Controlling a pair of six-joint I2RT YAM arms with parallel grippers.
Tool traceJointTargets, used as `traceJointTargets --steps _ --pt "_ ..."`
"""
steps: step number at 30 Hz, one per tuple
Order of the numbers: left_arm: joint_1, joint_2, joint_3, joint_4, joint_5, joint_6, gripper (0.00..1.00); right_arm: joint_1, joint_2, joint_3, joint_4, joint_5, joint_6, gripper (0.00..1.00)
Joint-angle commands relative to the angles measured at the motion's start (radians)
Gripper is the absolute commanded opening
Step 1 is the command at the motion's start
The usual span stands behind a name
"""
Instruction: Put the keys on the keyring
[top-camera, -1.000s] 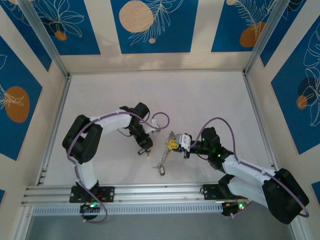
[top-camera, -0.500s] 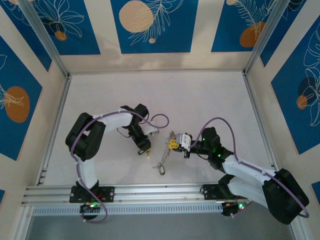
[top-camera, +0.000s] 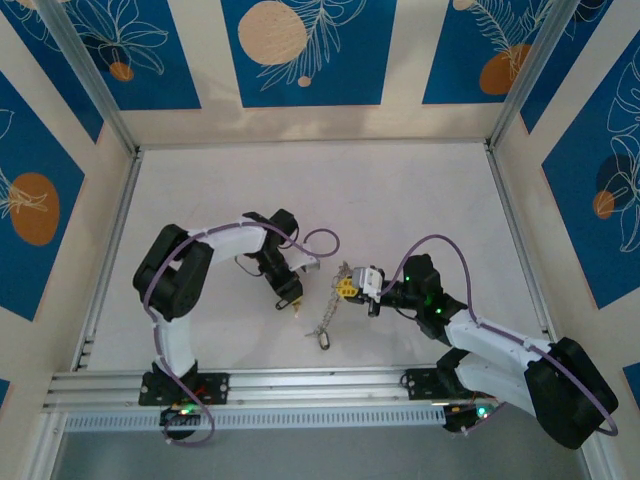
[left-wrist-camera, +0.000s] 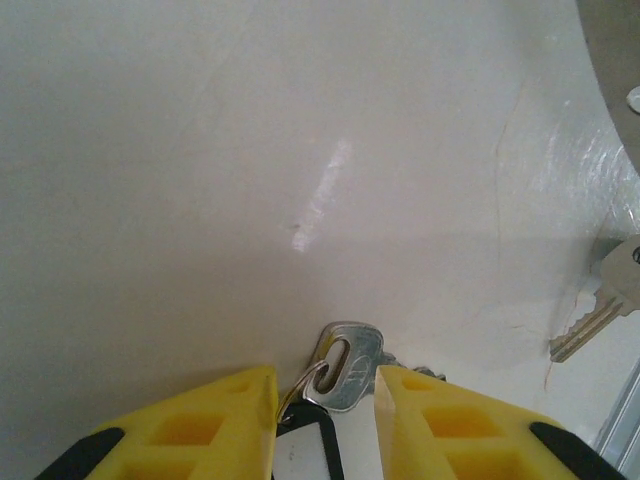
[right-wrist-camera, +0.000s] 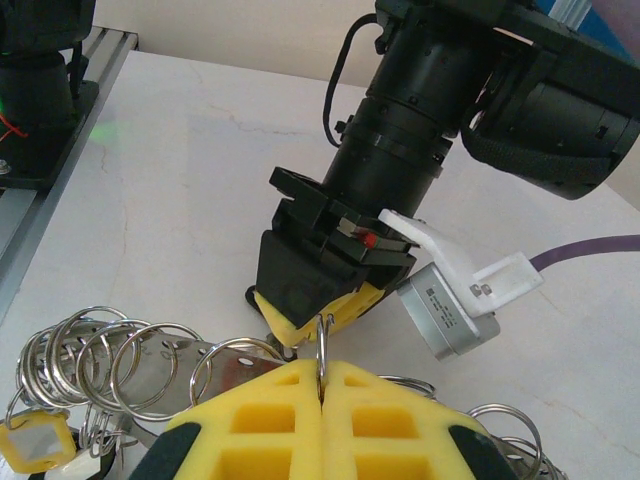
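A silvery key (left-wrist-camera: 350, 362) lies on the white table between the yellow fingers of my left gripper (left-wrist-camera: 326, 385), which stands open around it. A small wire loop joins that key to a black-rimmed tag (left-wrist-camera: 308, 448). My right gripper (right-wrist-camera: 322, 372) is shut on the thin wire keyring (right-wrist-camera: 322, 338), which stands upright and does not touch the left gripper (right-wrist-camera: 318, 300) beyond. Several more rings (right-wrist-camera: 110, 352) hang at its left with a yellow tag (right-wrist-camera: 35, 445). In the top view the left gripper (top-camera: 293, 298) and right gripper (top-camera: 352, 287) face each other.
A chain of keys (top-camera: 325, 318) ending in a dark tag (top-camera: 323, 341) trails toward the near rail (top-camera: 300, 385). Another loose key (left-wrist-camera: 598, 303) lies at the right. The left arm's camera box (right-wrist-camera: 450, 310) juts out behind its fingers.
The left arm's elbow has shifted slightly to the right while its gripper has stayed almost in place. The right arm has not moved.
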Motion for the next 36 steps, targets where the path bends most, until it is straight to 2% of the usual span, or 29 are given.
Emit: traceJointTargets --steps 1,5,17,30,36 --pt "0.0 0.01 -0.006 -0.036 0.033 0.022 0.29 -0.006 -0.012 0.002 0.033 -0.012 0.007 0.0" --pt "0.0 0.004 -0.008 -0.038 0.021 0.02 0.26 -0.007 -0.012 0.001 0.036 -0.015 0.008 0.0" --pt "0.014 -0.033 -0.037 -0.024 -0.033 0.007 0.26 -0.007 -0.017 -0.001 0.036 -0.014 0.009 0.0" --pt "0.033 -0.068 -0.049 -0.008 -0.041 -0.009 0.26 -0.007 -0.021 -0.003 0.036 -0.015 0.012 0.0" --pt "0.033 -0.066 -0.053 -0.009 -0.028 -0.007 0.24 -0.007 -0.021 -0.003 0.038 -0.016 0.012 0.0"
